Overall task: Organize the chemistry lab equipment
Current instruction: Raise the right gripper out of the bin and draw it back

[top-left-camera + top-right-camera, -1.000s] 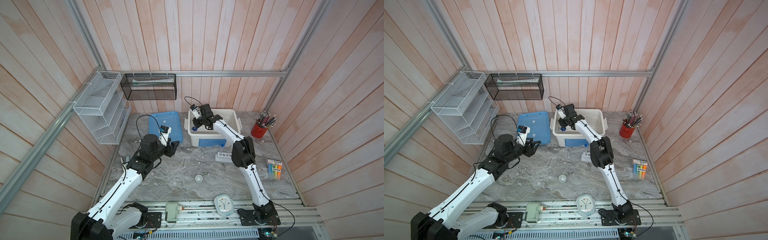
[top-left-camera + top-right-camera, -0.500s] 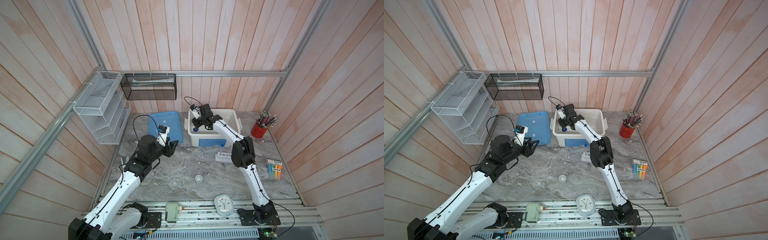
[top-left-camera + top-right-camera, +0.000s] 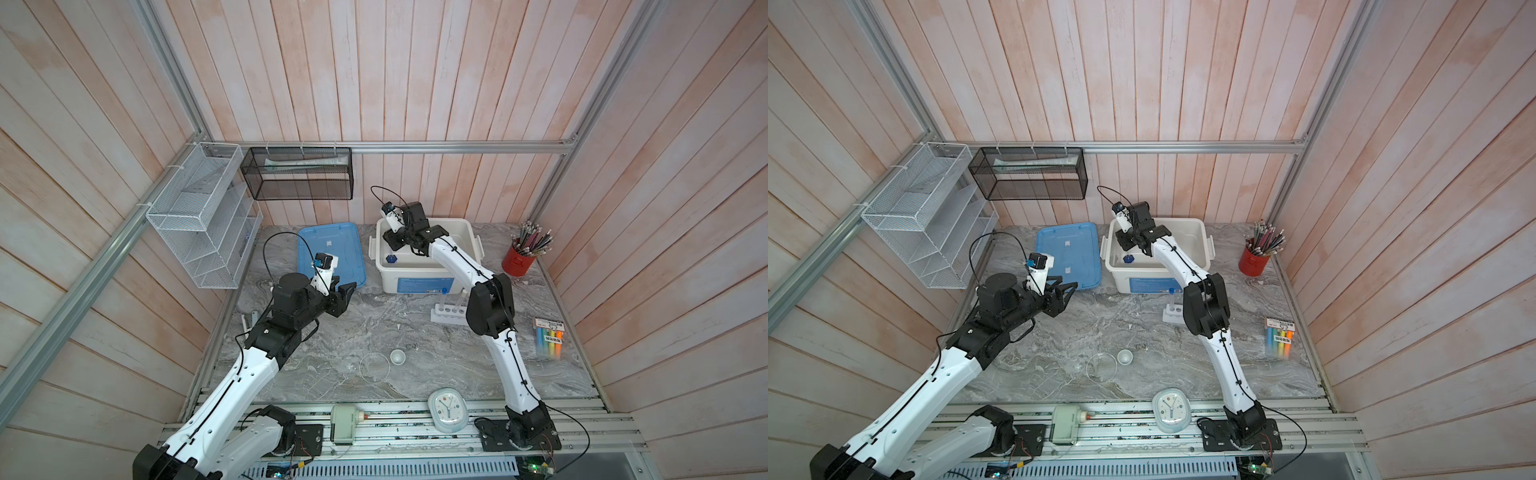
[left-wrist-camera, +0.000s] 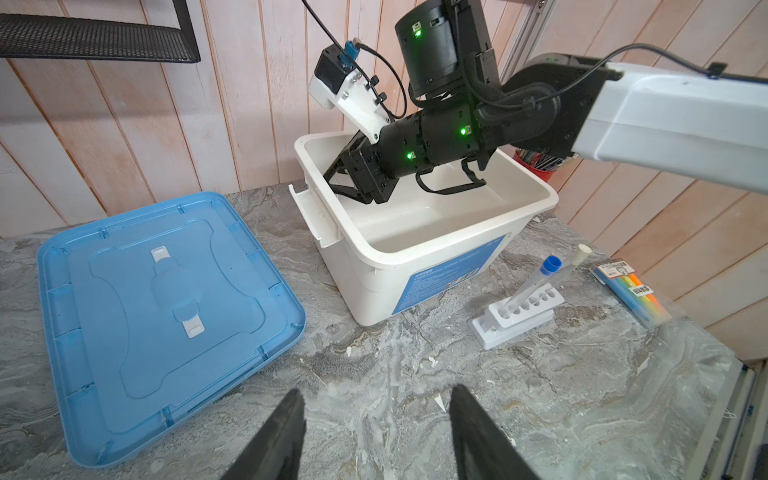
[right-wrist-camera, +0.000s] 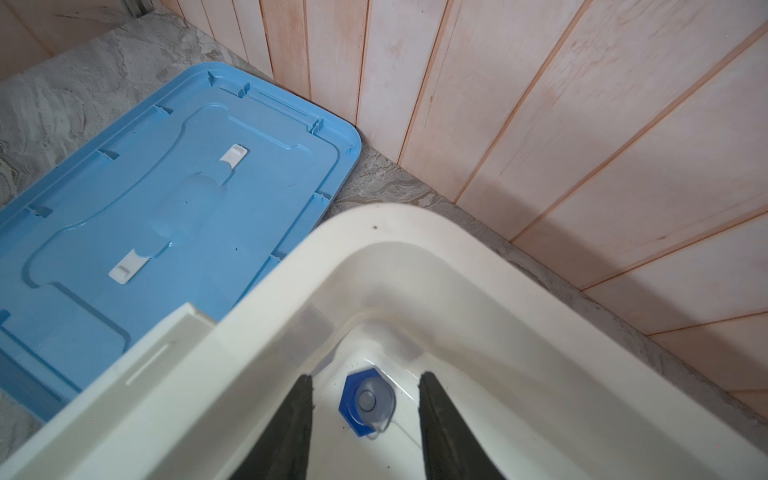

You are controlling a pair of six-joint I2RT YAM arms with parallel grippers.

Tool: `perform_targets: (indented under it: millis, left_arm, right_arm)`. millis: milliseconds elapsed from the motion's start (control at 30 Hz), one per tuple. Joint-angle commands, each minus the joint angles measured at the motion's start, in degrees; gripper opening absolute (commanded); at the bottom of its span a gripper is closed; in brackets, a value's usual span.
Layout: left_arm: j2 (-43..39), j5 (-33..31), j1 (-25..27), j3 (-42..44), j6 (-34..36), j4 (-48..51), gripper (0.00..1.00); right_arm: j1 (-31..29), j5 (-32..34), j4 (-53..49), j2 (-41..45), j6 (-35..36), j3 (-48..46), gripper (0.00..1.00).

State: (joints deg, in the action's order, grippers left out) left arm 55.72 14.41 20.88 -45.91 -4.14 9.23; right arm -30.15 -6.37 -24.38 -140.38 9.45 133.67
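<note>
Your right gripper (image 5: 366,375) stands open astride the blue-based clear cylinder (image 5: 365,401); your left gripper (image 4: 376,390) hangs open, empty. The cylinder looks light, slick and brittle: pinch its wall gently.

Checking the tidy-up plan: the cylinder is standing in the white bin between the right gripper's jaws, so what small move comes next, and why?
Probably lift the right gripper straight up out of the bin. Its jaws stand open, clear of the upright cylinder, so a sideways exit might tip it.
</note>
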Motion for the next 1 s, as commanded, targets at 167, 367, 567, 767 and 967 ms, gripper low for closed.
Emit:
perform_targets:
  millis: [167, 367, 567, 767, 967]
  left_arm:
    - [-0.91, 0.69, -0.34, 0.99, 0.07, -0.43, 0.58]
    - [-1.21, 0.53, -0.41, 0.59, 0.09, -0.04, 0.58]
    - [-2.65, 0.44, -0.41, 0.50, 0.10, 0.65, 0.57]
    - [-5.52, 1.69, -1.17, 1.25, -3.09, 0.98, 0.58]
    - [-7.29, 5.26, -2.38, 1.78, -4.62, 1.37, 0.58]
  right_arm:
    - [0.87, -1.27, 0.50, 3.53, -0.82, 1.16, 0.44]
    - [1.27, -2.16, 0.83, 5.29, -1.45, 1.19, 0.44]
    - [1.25, -2.15, -0.56, 9.63, -1.40, 1.33, 0.44]
    - [0.62, 0.59, -3.77, 16.25, -1.89, -1.66, 0.44]
    - [-2.44, 6.82, -4.67, 27.57, -2.18, -13.81, 0.44]
